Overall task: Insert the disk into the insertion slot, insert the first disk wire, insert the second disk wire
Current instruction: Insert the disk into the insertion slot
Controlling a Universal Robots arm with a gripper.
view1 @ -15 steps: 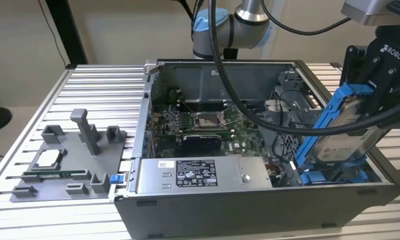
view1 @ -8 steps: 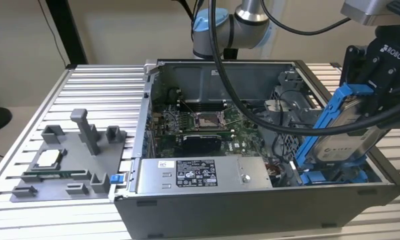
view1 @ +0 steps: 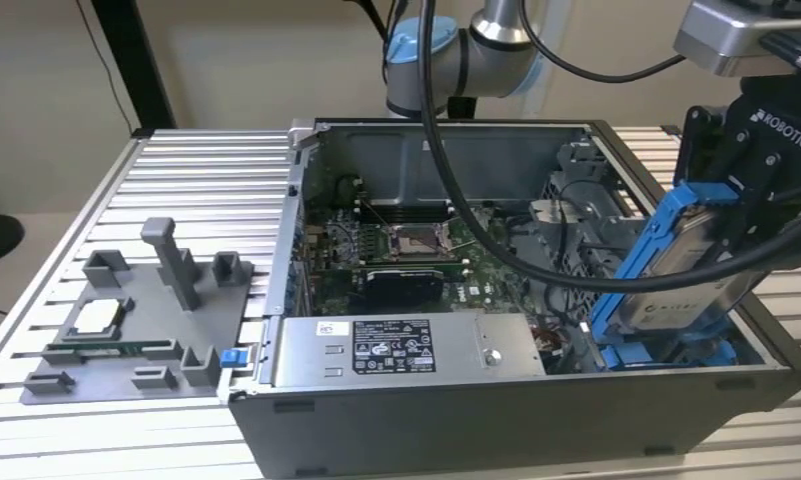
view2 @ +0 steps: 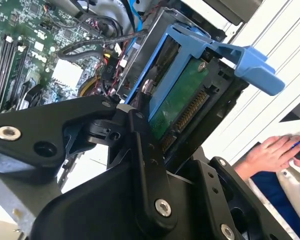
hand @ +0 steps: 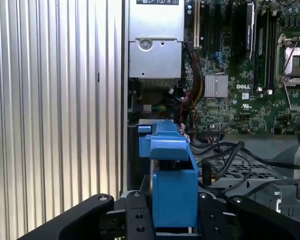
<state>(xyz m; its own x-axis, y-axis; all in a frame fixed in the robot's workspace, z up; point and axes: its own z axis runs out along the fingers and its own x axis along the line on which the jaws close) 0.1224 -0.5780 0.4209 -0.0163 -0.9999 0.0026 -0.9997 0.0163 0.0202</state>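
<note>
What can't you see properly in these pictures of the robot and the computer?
Inside of the insertion slot: exterior view, hidden behind the tilted disk and black cables.
The disk's label: exterior view, crossed by a cable.
What the person's hand touches: second wrist view, cut off by the edge.

- the disk (view1: pixel 674 308): black cables (view1: pixel 574 275) cross its face (lower end lost among the insertion slot (view1: pixel 667 352) rails)
- a hand (view2: pixel 270 152): cut off by the second wrist view's edge

wall (view1: pixel 240 60): beige, spanning 12 o'clock in the exterior view | black post (view1: pixel 131 60): standing at 11 o'clock | ribbed metal table (view1: pixel 40 290): stretching toward 9 o'clock, catching soft light
</note>
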